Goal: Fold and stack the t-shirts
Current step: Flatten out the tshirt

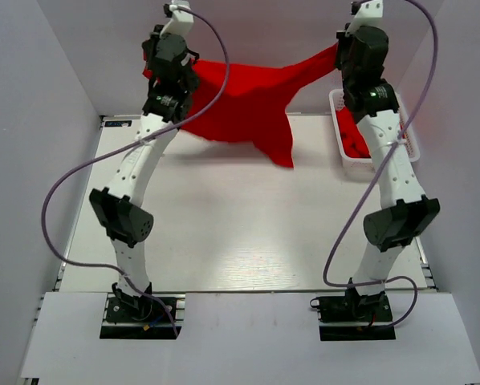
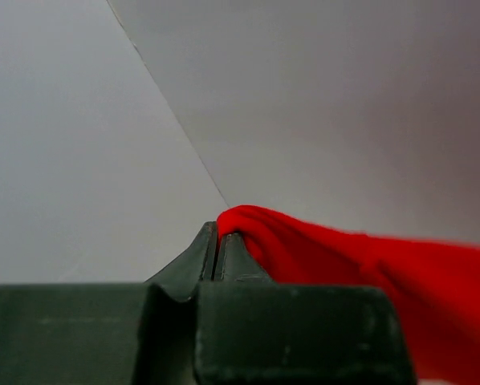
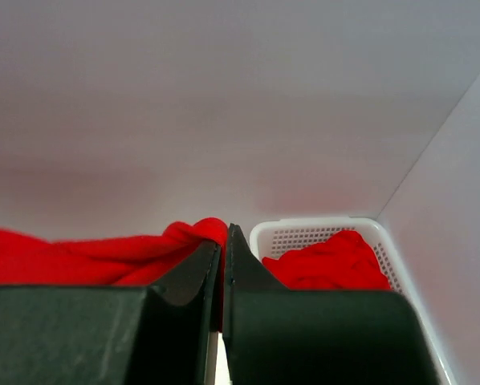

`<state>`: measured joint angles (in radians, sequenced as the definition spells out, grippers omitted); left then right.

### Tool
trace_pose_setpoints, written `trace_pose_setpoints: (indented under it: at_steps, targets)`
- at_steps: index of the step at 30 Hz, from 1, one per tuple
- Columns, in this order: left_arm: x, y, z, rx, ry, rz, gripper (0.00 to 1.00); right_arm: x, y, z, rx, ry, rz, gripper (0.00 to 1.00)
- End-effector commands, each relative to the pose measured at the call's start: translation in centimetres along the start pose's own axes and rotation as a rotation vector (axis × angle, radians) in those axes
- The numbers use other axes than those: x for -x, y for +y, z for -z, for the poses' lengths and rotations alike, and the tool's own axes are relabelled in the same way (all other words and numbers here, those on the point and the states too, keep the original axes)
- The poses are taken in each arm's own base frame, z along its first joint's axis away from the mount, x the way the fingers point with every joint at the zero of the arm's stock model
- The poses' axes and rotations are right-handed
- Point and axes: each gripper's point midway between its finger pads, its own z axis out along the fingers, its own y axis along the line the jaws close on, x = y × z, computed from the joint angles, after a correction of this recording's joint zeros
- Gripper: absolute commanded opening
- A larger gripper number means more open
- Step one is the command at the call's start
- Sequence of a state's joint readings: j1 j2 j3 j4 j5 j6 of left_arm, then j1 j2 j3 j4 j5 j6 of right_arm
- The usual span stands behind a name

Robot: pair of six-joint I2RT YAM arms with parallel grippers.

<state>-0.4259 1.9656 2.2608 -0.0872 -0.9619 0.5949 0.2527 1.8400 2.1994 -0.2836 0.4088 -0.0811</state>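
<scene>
A bright red t-shirt [image 1: 248, 100] hangs stretched in the air between both grippers above the table's far edge, one part drooping toward the table. My left gripper [image 2: 217, 230] is shut on its left end [image 2: 320, 249]. My right gripper [image 3: 223, 233] is shut on its right end [image 3: 103, 257]. In the top view the left gripper [image 1: 156, 68] is at the far left and the right gripper [image 1: 340, 52] at the far right. More red t-shirts [image 3: 328, 261] lie crumpled in the white mesh basket [image 3: 304, 233], just right of my right gripper.
The white basket [image 1: 337, 128] stands at the table's far right, partly behind the right arm. Grey walls close in the back and both sides. The white table top [image 1: 240, 224] stretches between the arms.
</scene>
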Motion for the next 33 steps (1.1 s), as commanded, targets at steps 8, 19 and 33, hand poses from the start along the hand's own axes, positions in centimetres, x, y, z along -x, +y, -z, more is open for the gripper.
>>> trace_pose_setpoints:
  at_steps: [8,19,33]
  targets:
    - [-9.8,4.0,9.8,-0.215,0.193,0.214,0.00,-3.4,-2.6,8.5,0.004,-0.001,-0.113,0.00]
    - [-36.7,0.1,31.0,-0.472,1.134,0.271,0.93,-33.1,-1.5,19.0,-0.011,0.790,-0.116,0.90]
    - [-29.3,0.5,22.8,-0.340,0.854,0.327,1.00,-30.1,3.7,18.1,0.270,0.739,-0.191,0.90]
